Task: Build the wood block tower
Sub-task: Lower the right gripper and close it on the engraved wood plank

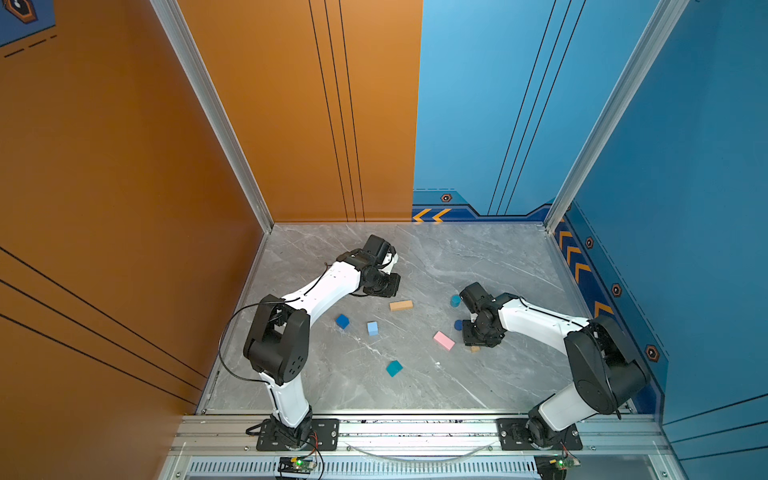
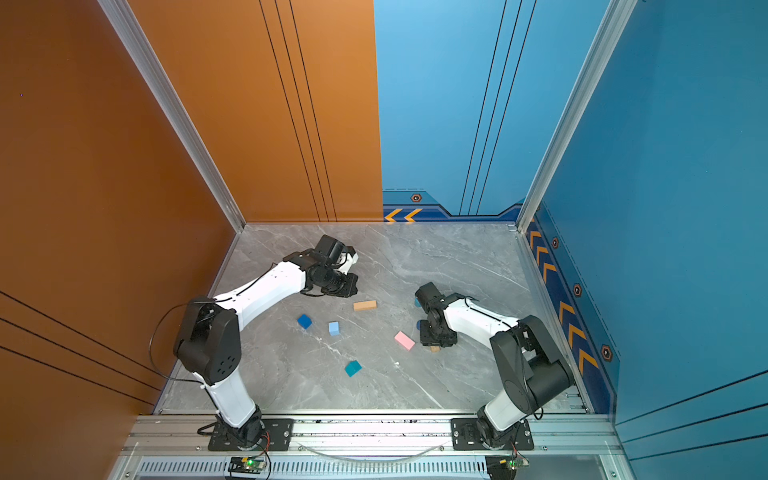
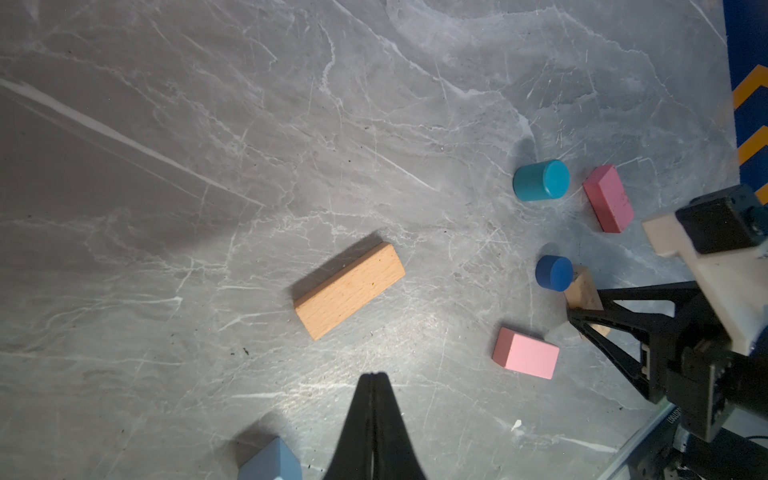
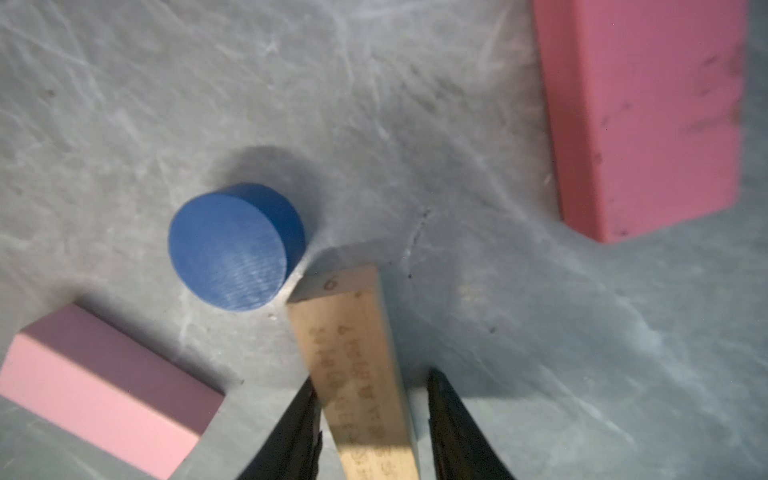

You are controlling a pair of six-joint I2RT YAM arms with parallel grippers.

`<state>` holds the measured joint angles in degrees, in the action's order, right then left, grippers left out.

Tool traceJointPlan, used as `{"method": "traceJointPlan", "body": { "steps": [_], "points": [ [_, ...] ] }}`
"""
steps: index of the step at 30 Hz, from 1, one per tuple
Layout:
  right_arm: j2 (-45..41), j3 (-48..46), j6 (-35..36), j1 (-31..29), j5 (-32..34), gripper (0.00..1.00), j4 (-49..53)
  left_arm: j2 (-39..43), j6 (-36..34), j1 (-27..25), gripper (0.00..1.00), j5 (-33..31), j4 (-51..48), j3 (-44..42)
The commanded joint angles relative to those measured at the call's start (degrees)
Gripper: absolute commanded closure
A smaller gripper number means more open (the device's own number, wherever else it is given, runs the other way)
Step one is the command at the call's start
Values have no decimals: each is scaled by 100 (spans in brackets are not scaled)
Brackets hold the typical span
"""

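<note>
The right claw [image 4: 370, 376] has its two fingers apart, one on each side of a tan bar [image 4: 353, 345]. One finger [image 4: 299, 415] touches the bar's side. The second finger leaves a small gap, so the claw is around the bar but not squeezing it. In both top views this claw is right of the middle of the grey table [image 1: 457, 257].

The left claw [image 3: 374, 379] is pressed together and holds nothing. In both top views it hangs over the upper left part of the table.

A dark-blue cylinder [image 4: 232, 249] stands just beside the end of the tan bar. A pink bar [image 1: 444, 340] lies near the right claw, toward the middle of the frame. The other pink bar [image 3: 609, 197] is hidden under the right arm in both top views. A teal cylinder [image 1: 456, 300] peeks out above the dark-blue one.

The other tan bar [image 1: 401, 305] lies alone in the middle of the table. Left of it and lower are a dark-blue cube [image 1: 342, 321] and a light-blue cube [image 1: 372, 328]. A teal cube [image 1: 394, 368] lies lower still.

That makes two tan bars, two pink bars, three cubes and two cylinders, nine blocks in all, spread out on the table.
</note>
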<state>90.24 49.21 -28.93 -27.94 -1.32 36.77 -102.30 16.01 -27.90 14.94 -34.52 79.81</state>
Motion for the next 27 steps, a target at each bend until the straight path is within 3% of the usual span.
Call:
{"method": "traceJointPlan", "body": {
  "steps": [1, 11, 17, 21, 27],
  "points": [
    [31, -57, -3, 26, 9, 66, -39, 201, 35, -56, 93, -88, -107, -80],
    [-577, 385, 107, -55, 363, 85, 807, 248, 5, -49, 93, -74, -108, -113],
    [-1016, 902, 208, -298, 288, 85, 1158, 320, -45, -46, 93, -104, -107, -165],
    [-778, 1418, 303, -624, 157, 83, 1258, 380, -72, -40, 93, -145, -107, -208],
    [285, 2337, 332, -1165, -32, 82, 1198, 525, -87, -30, 93, -219, -107, -314]
  ]
}}
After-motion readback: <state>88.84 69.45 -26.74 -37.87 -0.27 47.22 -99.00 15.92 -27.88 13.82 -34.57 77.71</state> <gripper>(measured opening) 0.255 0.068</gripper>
